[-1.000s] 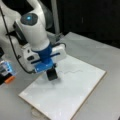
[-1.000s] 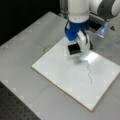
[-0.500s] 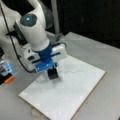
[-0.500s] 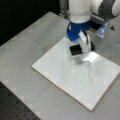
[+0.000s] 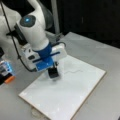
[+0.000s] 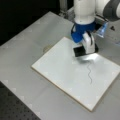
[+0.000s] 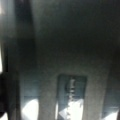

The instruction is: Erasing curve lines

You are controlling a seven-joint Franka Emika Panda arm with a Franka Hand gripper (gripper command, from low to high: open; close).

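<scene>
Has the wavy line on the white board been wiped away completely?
No, a thin wavy line still shows on the white board, beside the black eraser.

The curve lines [image 6: 89, 73] are one thin, dark-grey wavy squiggle drawn on the white board [image 6: 62, 72], toward a front view's right; it shows faintly in both front views [image 5: 73, 71].

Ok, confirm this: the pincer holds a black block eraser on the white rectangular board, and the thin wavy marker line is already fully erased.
Not erased. Both front views show the thin dark wavy marker line intact on the white rectangular board, beside the black block eraser held by the pincer. The rest stands.
</scene>
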